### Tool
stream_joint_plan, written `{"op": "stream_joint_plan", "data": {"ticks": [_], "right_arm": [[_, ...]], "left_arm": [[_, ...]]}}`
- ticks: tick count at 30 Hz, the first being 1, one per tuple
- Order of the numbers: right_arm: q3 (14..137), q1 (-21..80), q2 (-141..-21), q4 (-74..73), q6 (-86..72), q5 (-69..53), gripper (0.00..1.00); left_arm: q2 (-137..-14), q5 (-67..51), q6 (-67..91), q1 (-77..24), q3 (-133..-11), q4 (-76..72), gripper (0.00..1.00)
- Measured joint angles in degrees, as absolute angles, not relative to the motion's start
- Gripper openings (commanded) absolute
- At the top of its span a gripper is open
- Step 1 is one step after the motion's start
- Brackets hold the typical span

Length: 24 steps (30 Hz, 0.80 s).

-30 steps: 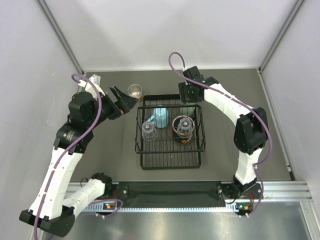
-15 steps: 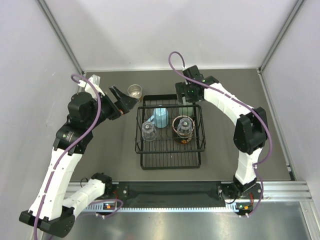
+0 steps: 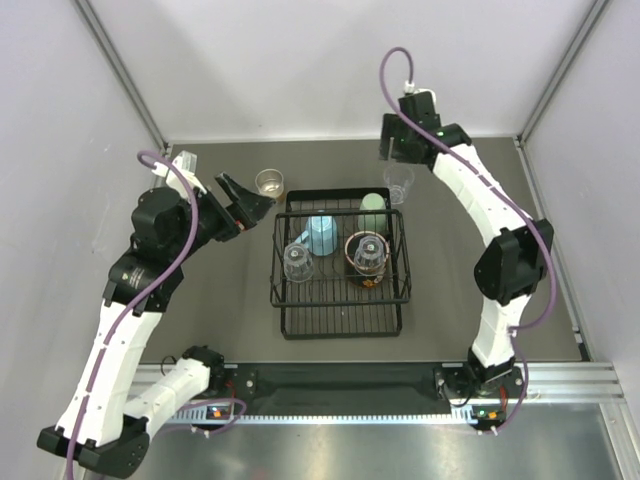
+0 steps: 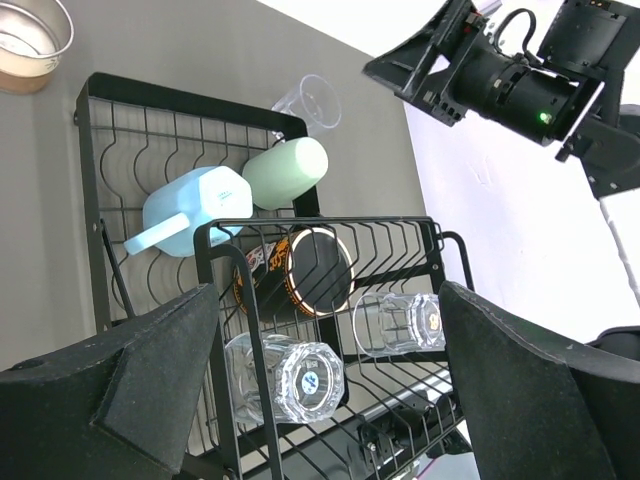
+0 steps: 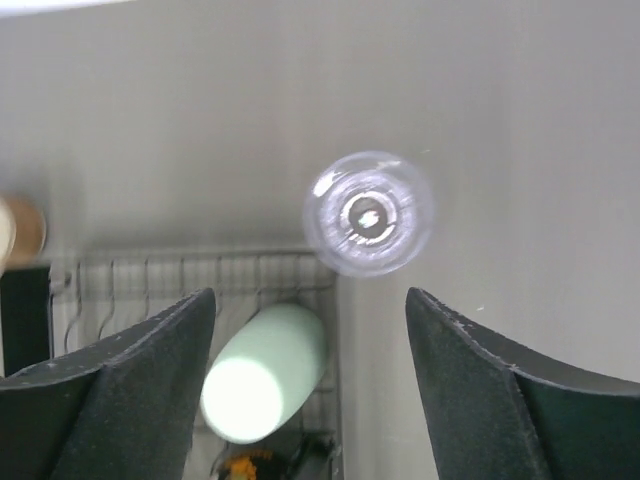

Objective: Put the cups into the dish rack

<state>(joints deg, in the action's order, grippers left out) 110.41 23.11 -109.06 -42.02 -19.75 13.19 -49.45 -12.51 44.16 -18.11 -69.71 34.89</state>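
Observation:
The black wire dish rack [image 3: 283, 325] [image 4: 88, 150] holds a light blue mug [image 3: 322, 233] [image 4: 195, 210], a pale green tumbler [image 3: 373, 211] [image 4: 285, 172] [image 5: 262, 372] standing on end, a dark cup [image 3: 367, 254] [image 4: 312, 272] and two clear glasses [image 3: 297, 262] [image 4: 285, 378] [image 4: 400, 323]. A clear plastic cup [image 3: 398, 183] [image 5: 369, 212] [image 4: 308, 103] stands on the table behind the rack's right corner. A tan cup [image 3: 270, 183] [image 4: 30, 45] stands behind its left corner. My right gripper [image 3: 397, 152] [image 5: 308, 295] hangs open and empty above the clear cup. My left gripper [image 3: 247, 199] [image 4: 325, 290] is open and empty, left of the rack.
White walls with metal posts [image 3: 120, 70] close the dark table [image 3: 452, 240] on three sides. The right arm's links [image 3: 505, 265] stand to the right of the rack. A metal rail [image 3: 340, 385] runs along the near edge.
My right gripper has risen from the rack's back right corner and pulled back, leaving the green tumbler standing in the rack. The clear cup behind the rack now shows. The left arm barely moved.

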Motion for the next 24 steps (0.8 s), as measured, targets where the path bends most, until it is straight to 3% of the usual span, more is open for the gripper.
{"op": "stream_joint_plan", "data": {"ticks": [6, 14, 21, 24], "right_arm": [[110.8, 17.8, -110.9, -41.1, -22.8, 13.2, 0.78], [111.1, 14.3, -118.3, -40.7, -25.1, 12.4, 0.75], [109.1, 13.5, -121.2, -39.6, -26.2, 11.1, 0.61], [108.3, 13.3, -122.2, -38.9, -26.7, 10.3, 0.48]], "left_arm": [[-48.9, -12.4, 43.5, -18.1, -69.7, 35.0, 0.96], [-48.9, -13.6, 42.8, -18.1, -69.7, 36.4, 0.96], [-48.6, -14.1, 41.6, -18.1, -70.9, 39.9, 0.96], [-48.2, -14.0, 40.8, -18.1, -72.2, 41.6, 0.95]]}}
